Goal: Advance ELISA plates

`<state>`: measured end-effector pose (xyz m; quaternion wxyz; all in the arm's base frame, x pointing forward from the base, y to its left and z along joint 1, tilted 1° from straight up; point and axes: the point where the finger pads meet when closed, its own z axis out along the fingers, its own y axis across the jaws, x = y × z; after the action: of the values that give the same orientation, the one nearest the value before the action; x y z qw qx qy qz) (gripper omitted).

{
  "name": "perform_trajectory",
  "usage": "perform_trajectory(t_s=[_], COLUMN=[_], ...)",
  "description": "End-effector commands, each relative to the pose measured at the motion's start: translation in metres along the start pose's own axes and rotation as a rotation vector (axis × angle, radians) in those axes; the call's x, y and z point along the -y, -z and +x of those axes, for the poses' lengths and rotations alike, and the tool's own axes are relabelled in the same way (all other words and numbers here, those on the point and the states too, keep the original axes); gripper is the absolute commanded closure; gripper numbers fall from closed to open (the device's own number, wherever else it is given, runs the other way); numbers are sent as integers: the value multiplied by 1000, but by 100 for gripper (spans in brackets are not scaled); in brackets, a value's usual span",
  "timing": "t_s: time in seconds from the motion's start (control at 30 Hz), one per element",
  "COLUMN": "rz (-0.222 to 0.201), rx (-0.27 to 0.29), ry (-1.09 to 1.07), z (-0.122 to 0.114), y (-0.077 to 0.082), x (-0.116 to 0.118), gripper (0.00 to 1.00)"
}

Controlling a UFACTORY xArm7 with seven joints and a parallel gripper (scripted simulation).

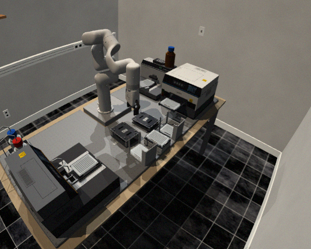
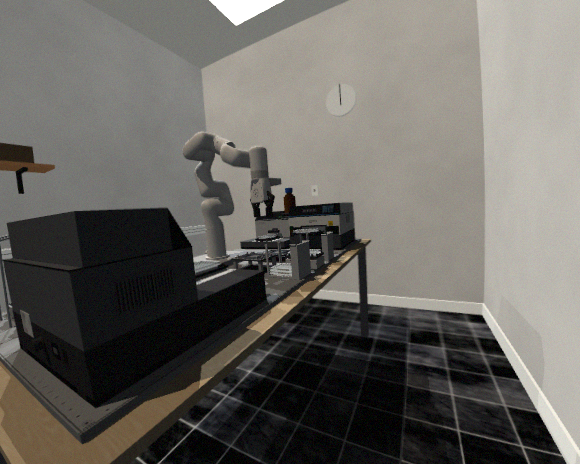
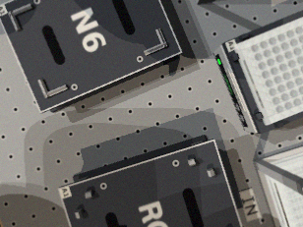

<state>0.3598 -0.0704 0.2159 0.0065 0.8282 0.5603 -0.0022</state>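
Note:
My gripper (image 1: pixel 136 108) is open and empty. It hangs above the deck next to the black nest N6 (image 1: pixel 145 122), also seen in the exterior view (image 2: pixel 262 210). The wrist view shows N6 (image 3: pixel 90 43), nest RG (image 3: pixel 157 196) and the white plate on SHAKER (image 3: pixel 275 73); my fingers are out of that frame. White well plates sit on WASHER (image 1: pixel 84 163), on SHAKER (image 1: pixel 158 137), on the READER tray (image 1: pixel 170 103) and on DISPENSER (image 1: pixel 148 82). The IN rack (image 1: pixel 142 153) holds a stack, and the DONE rack (image 1: pixel 170 129) holds a plate. The nest labels are large enough to read.
Nest RG (image 1: pixel 125 133) stands left of SHAKER. The tall rack walls and posts rise around the stacks. A brown bottle (image 1: pixel 170 57) stands on the dispenser housing. The big dark washer housing (image 1: pixel 35 182) fills the front left. The table edge runs close in front of the racks.

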Motion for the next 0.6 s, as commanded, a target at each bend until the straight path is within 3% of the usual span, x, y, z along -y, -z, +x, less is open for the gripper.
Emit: perform_trajectory(t_s=[0.0, 0.57], rz=[-5, -5], rx=[-1, -1], ry=[0, 0], z=[7, 30], y=[-1, -10], x=[13, 57], gripper=[0, 0])
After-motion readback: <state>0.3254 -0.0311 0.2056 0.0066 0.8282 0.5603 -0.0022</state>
